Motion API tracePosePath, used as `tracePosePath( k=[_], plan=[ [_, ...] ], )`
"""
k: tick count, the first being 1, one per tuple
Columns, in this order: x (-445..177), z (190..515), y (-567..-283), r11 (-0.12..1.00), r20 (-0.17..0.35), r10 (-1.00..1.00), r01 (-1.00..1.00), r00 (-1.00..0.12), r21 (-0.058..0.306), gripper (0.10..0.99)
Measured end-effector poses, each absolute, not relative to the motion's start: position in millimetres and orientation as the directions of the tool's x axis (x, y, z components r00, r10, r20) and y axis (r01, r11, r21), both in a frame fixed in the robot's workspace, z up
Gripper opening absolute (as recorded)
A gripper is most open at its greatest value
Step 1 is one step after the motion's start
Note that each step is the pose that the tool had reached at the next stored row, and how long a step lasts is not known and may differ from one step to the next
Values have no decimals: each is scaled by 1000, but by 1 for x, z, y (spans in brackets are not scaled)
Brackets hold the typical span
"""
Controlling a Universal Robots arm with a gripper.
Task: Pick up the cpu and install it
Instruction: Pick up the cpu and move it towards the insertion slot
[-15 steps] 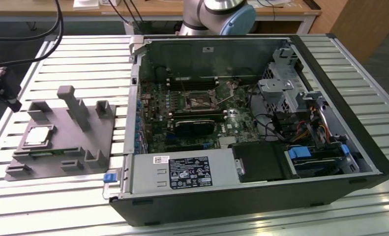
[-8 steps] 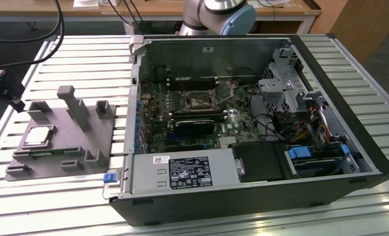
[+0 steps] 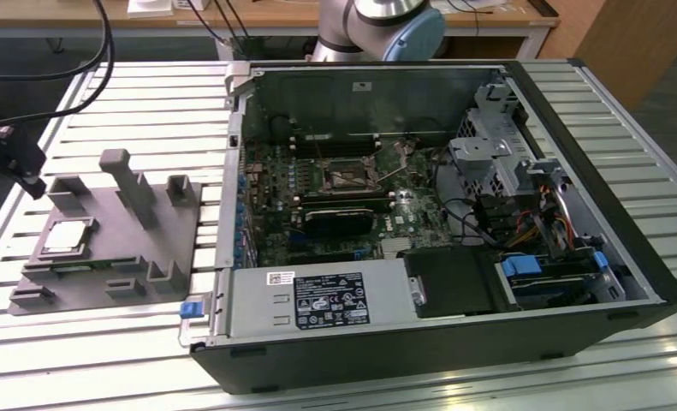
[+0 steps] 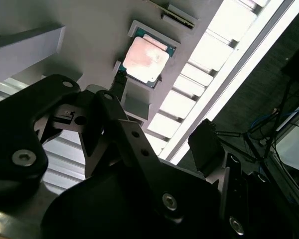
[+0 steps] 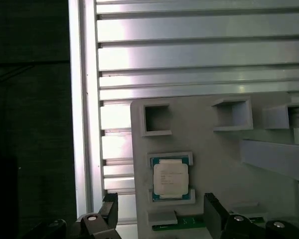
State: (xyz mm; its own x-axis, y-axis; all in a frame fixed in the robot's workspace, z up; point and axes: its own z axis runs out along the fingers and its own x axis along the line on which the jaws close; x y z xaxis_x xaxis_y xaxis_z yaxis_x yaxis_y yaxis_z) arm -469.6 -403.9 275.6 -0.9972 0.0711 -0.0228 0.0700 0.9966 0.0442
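Gripper (image 5: 160,215) hovers above cpu (image 5: 170,180), which sits in grey tray (image 5: 214,149) on slatted tabletop (image 5: 189,64); fingers (image 5: 109,209) released, spread apart.

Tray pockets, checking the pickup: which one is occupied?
The framed pocket holding the cpu, nearest the tool; the other square pockets on the tray sit empty.

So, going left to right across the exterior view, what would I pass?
gripper → cpu → socket → drive cage
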Motion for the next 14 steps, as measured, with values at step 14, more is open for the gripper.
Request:
tracePosePath(
  k=[14],
  plan=[
    [-461,254,-405,997,-23,70,69,-997,44,776]
  ],
)
